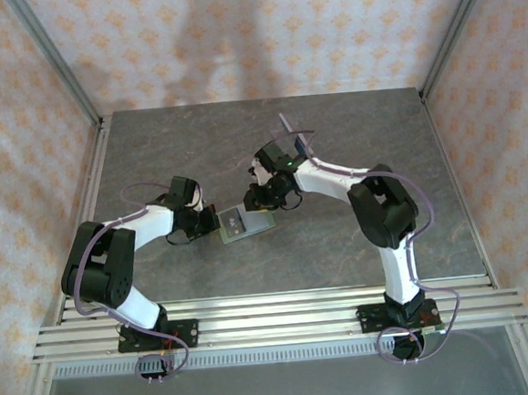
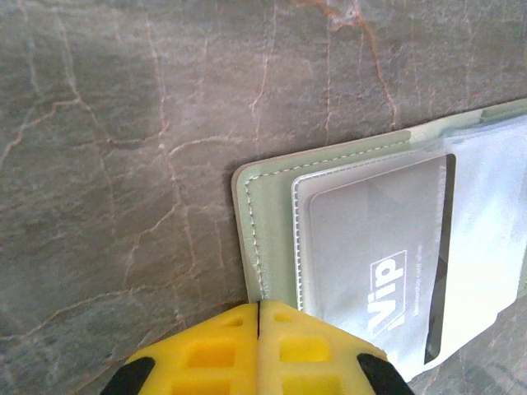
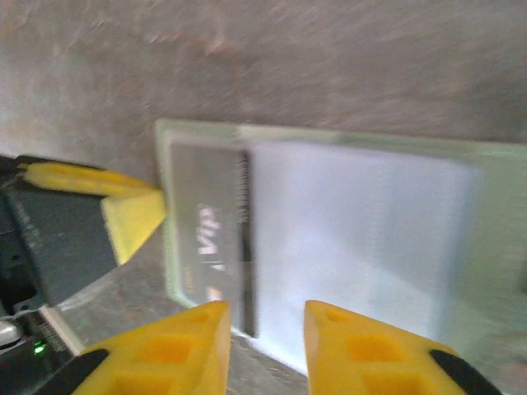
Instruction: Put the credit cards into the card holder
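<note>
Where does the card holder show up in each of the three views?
Top external: card holder lies flat at table centre, between the left gripper and right gripper.
Left wrist: holder at lower right, green stitched edge just above the closed fingers.
Right wrist: holder across the middle, pale pockets up.
Shared landmark: the grey ViP card in the pocket nearest the left gripper.

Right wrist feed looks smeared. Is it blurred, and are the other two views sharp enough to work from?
Right wrist: yes, blurred throughout, the card holder soft-edged and the print on the card smeared. Left wrist: sharp, with "Vip" on the card easy to read. Top external: evenly lit and sharp, but the card holder is small there.
</note>
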Controlling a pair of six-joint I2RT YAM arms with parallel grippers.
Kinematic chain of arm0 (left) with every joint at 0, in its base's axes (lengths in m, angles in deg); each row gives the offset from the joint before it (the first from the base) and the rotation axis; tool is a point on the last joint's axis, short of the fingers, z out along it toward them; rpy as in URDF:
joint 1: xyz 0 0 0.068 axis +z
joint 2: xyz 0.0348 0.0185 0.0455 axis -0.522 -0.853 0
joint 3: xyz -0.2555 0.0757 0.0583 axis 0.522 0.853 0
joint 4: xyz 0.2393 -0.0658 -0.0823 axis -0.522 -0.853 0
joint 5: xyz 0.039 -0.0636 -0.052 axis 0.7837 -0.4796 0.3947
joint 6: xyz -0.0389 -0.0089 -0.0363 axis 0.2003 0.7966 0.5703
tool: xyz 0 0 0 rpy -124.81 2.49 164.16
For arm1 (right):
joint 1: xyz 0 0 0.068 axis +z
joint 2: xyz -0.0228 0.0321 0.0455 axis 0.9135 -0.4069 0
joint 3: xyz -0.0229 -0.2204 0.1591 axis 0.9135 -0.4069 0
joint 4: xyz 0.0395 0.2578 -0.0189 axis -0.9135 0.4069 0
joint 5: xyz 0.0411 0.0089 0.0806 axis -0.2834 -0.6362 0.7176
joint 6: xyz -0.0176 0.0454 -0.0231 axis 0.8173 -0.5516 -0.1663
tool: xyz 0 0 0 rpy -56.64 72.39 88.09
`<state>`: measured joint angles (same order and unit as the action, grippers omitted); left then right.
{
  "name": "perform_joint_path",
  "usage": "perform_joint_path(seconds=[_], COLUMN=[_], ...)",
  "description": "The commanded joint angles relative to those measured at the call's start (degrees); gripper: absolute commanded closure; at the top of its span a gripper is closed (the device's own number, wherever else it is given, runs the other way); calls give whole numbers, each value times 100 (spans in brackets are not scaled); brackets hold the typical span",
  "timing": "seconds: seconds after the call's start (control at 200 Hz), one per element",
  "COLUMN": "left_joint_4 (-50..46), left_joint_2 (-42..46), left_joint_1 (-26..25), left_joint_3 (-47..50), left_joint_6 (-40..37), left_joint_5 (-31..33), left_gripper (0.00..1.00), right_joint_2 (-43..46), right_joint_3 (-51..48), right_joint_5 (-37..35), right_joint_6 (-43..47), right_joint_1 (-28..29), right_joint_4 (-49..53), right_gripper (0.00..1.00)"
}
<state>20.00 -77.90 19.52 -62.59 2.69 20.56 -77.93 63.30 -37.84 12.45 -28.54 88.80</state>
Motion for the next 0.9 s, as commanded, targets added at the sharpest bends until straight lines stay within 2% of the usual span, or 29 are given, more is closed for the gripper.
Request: perform_joint_path(seconds=[0.0, 0.11, 0.29, 0.456, 0.586, 0.591, 0.606, 0.616, 0.701, 0.781, 0.891], left_joint_4=[-424, -467, -541, -677, -677, -691, -718, -721, -316, 275, 233], left_joint_2=[234, 433, 673, 777, 734, 734, 726, 725, 729, 562, 268], left_joint_1=[13, 9, -155, -368, -396, -396, -396, -396, -401, -448, -699], left_joint_3=[-164, -251, -494, -769, -872, -879, -900, -908, -761, -637, -880], left_joint_6=[-107, 10, 240, 466, 609, 608, 607, 612, 806, 1099, 1011], left_joint_5=[42, -84, -433, -335, -136, -128, -86, -60, -51, -347, -305], left_gripper=[95, 94, 92, 92, 92, 92, 92, 92, 92, 92, 92], right_joint_2=[110, 61, 74, 434, 498, 488, 473, 455, 358, 400, 711], right_joint_3=[-180, -329, -325, -461, -426, -421, -409, -399, -272, -203, -397], right_joint_5=[-468, -222, -788, -1590, -2417, -2432, -2456, -2473, -2683, -2879, -3054], right_joint_6=[157, 63, 190, 252, 349, 360, 377, 394, 497, 530, 469], right_joint_1=[-36, 24, 160, 201, 210, 214, 217, 218, 283, 367, 377], right_joint_4=[286, 57, 268, 407, 646, 650, 666, 675, 767, 830, 638], right_gripper=[68, 68, 61, 42, 20, 18, 3, 0, 1, 1, 1])
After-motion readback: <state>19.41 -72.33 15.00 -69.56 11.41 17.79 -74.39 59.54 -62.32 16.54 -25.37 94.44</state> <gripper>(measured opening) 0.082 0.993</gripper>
